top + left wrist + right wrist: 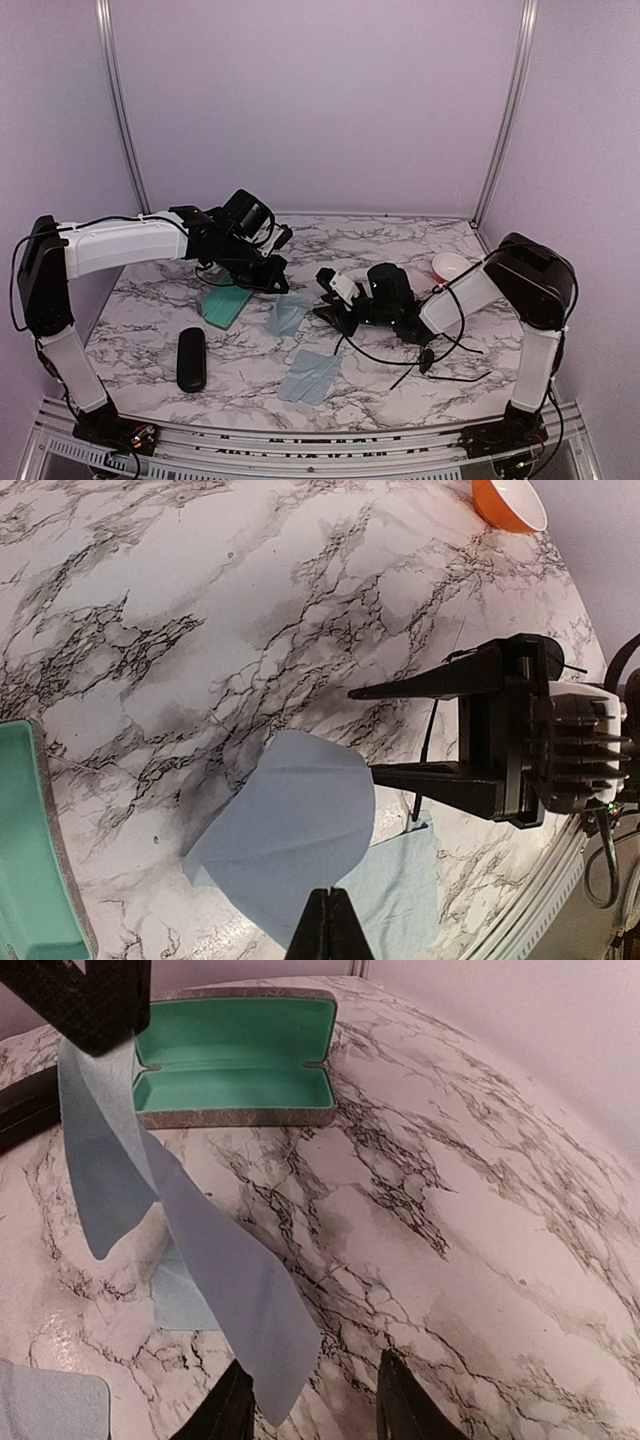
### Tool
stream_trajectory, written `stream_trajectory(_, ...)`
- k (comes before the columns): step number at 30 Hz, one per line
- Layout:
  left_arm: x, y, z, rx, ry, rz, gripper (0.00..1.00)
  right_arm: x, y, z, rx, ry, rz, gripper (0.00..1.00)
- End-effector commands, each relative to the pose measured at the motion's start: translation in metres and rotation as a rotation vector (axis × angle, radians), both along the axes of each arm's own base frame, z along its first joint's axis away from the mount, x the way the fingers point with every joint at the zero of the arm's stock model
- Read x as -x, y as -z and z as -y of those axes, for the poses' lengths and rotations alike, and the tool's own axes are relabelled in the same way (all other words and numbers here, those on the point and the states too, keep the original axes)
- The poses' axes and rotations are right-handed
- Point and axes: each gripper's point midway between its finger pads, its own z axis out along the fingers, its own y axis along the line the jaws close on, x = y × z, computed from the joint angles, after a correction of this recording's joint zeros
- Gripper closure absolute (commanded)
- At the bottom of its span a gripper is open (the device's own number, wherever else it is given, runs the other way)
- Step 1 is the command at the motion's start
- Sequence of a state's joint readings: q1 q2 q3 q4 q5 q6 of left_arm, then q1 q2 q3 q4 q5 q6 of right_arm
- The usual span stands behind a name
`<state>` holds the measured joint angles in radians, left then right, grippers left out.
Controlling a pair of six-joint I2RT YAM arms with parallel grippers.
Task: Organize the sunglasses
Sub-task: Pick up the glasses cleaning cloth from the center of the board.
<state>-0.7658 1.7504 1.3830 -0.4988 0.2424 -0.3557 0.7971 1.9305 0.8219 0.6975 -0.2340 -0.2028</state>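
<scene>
Sunglasses: located on the worktop at the right front, directly beneath my right forearm. They show only in the overhead view, as thin dark frames tangled visually with the arm's cable. I cannot tell whether one pair or two lies there. Neither gripper touches them.

Left gripper: closed, pinching the top edge of a blue cloth, which hangs from it above the worktop's middle.

Right gripper: jaws apart, nothing clamped. It sits low, facing the hanging cloth, whose lower corner dangles between the jaws, nearer the left-hand finger in the wrist view.

Other items noted: a second cloth flat on the worktop near the front; a grey case lying open with its green lining up, just beyond the hanging cloth; a black oval case, closed, at the left front.

Assessment: the step in hand appears to be taking the cloth's free end. The glasses themselves are not yet handled.

Hazards:
- The corner between my right jaws is narrow and limp. A bite on the tip alone would likely slip out.
- If both grippers hold and the arms draw apart, the cloth could tear free of the weaker pinch.
- My right forearm and its cable hang over the frames. A low sweep could snag the slender arms and drag or bend them.
- The open case sits close to the left gripper. A careless lowering could knock its lid.
</scene>
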Motion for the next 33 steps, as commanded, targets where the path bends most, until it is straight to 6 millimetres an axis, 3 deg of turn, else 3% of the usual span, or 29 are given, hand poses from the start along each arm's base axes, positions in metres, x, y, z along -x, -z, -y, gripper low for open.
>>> stream_trajectory(1,0.005,-0.004,-0.006,-0.009,-0.003,0.004,1.00,0.005,0.008,-0.007,0.002,-0.013,0.009,0.60)
stream_trajectory(4,0.004,-0.002,-0.006,-0.012,-0.005,0.002,1.00,0.008,0.015,-0.010,0.012,-0.020,-0.001,0.62)
stream_trajectory(11,0.005,-0.004,-0.007,-0.012,-0.004,0.007,1.00,0.007,0.022,-0.012,0.026,-0.022,-0.008,0.80)
stream_trajectory(15,0.005,-0.004,-0.007,-0.011,-0.003,0.005,1.00,0.003,0.024,-0.011,0.041,-0.005,0.004,0.95)
stream_trajectory(20,0.005,-0.004,-0.007,-0.011,-0.001,0.006,1.00,0.004,0.020,-0.013,0.032,-0.019,0.015,1.00)
stream_trajectory(27,-0.001,-0.013,-0.009,-0.017,-0.014,0.045,1.00,0.005,-0.006,-0.010,0.050,-0.029,0.045,1.00)
stream_trajectory(33,-0.016,-0.026,-0.014,-0.035,-0.038,0.093,1.00,-0.013,-0.038,-0.003,0.114,-0.002,0.050,1.00)
